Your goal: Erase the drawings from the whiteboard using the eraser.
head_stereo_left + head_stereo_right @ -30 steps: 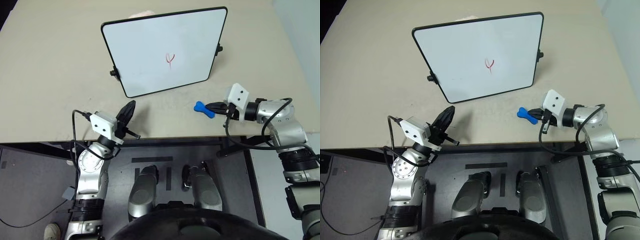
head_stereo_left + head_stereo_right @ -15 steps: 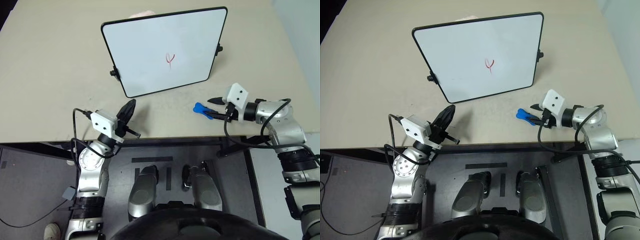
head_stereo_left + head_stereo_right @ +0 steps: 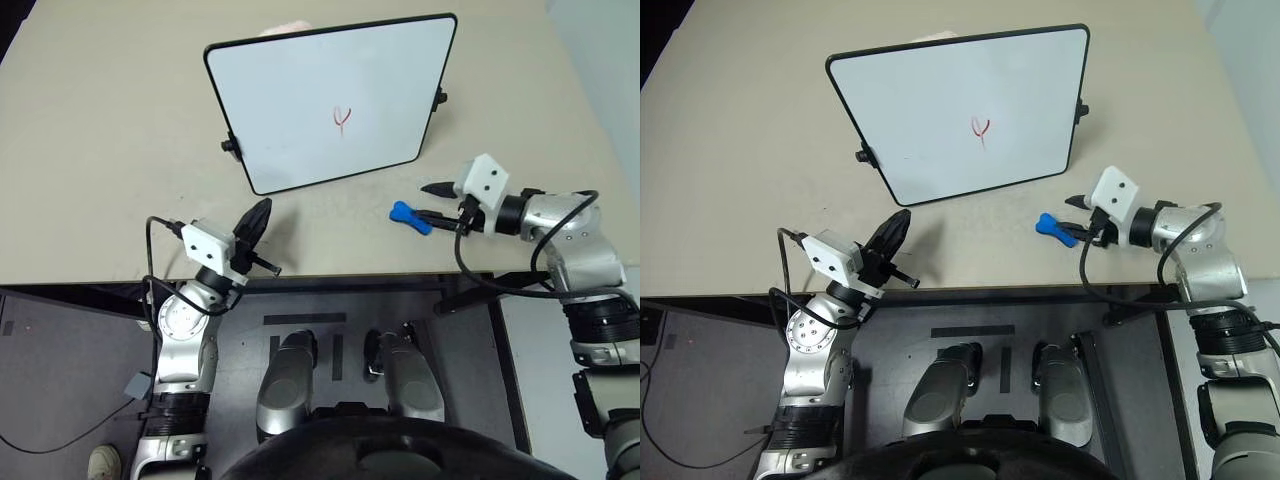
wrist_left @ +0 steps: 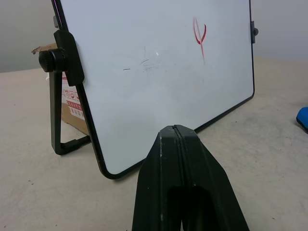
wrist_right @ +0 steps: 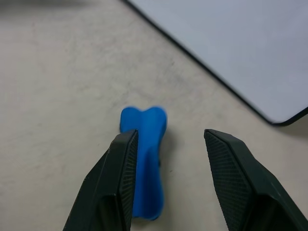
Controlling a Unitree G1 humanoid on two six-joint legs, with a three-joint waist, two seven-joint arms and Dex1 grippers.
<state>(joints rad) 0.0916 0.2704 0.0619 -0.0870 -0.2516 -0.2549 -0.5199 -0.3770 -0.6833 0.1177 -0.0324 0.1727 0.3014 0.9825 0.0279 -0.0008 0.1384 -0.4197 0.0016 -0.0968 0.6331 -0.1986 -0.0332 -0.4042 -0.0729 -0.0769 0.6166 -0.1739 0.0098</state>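
Beside eraser (image 3: 410, 216), open right pincer (image 3: 430, 200)

A broad beige worktop (image 3: 110, 150) filled the upper part of the frame, its matte surface faintly scuffed and evenly lit, with soft shadows. Its near edge ran across the middle of the frame. Below it lay a dark grey floor (image 3: 60, 360). A thin black cable (image 3: 45, 440) trailed over the floor at the lower left. A pale wall (image 4: 279, 29) rose to the right of the worktop.

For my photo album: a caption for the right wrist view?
Open right gripper poised over the blue eraser on the table.
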